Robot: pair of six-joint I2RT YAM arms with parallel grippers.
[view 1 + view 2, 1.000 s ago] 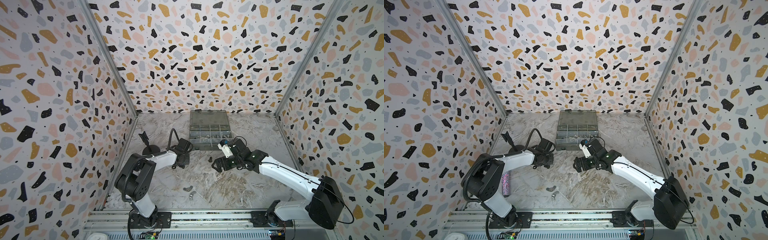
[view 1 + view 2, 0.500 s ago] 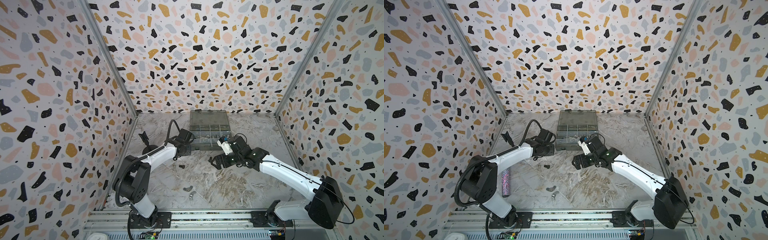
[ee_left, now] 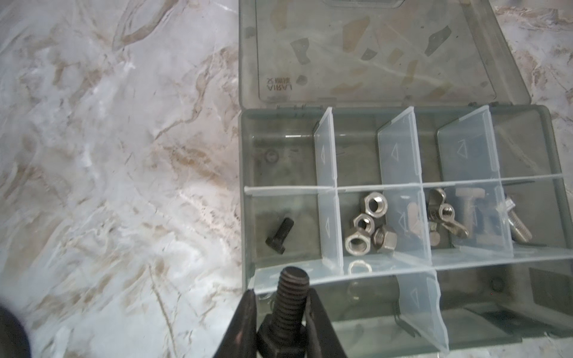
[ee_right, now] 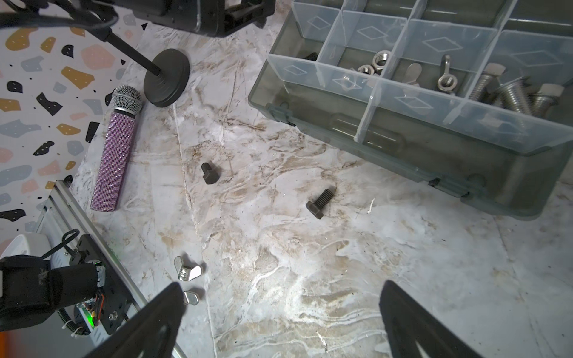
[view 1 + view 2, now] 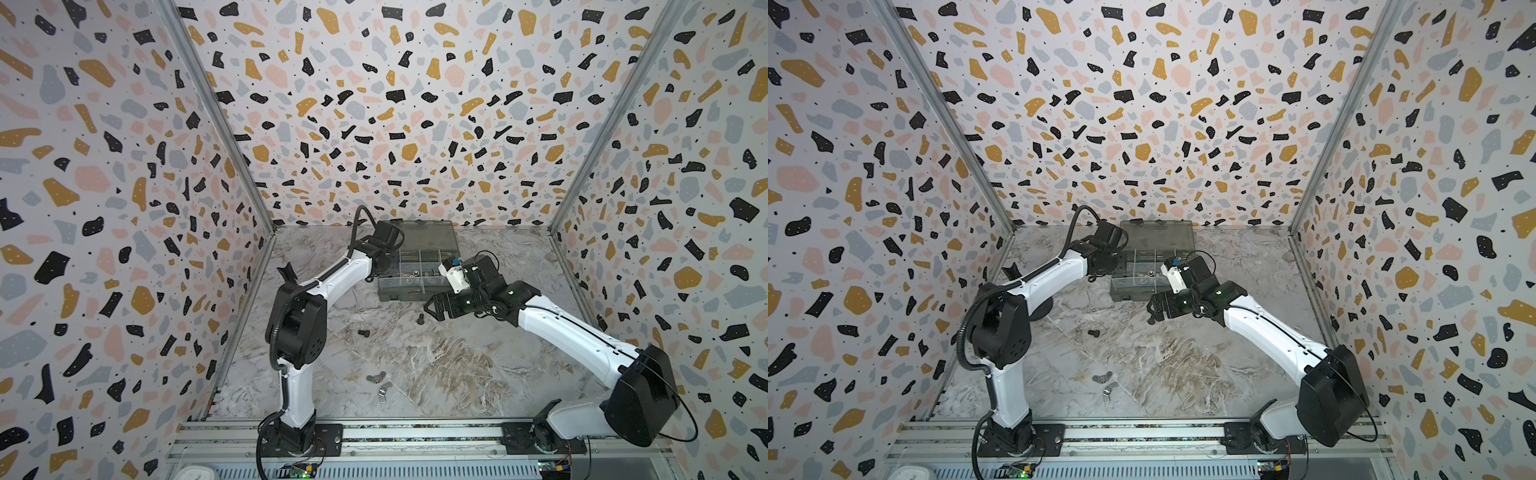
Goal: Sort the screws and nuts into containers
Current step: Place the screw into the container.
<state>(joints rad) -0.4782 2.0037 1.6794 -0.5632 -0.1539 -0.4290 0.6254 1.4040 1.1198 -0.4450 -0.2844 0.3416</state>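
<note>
Left pincer (image 3: pixel 281 296) clenched on black screw (image 3: pixel 293 279), thread pointing forward, at corner of organizer box (image 3: pixel 246 148). Step: delivery. Compartment just ahead holds matching screw (image 3: pixel 278 236); next, probably advance and release there. Right pincer (image 4: pixel 280 288) released, empty; loose screws (image 4: pixel 319 203) ahead of it.

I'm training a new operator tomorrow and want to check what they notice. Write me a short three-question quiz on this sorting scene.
1. True or false: the left tool is shut on a black screw.
2. How many loose black screws lie on the table? A) one B) two C) four
3. Fill in: the right tool hangs over the table with its jaws ___.

Key: 1 true; 2 B; 3 open.
</note>
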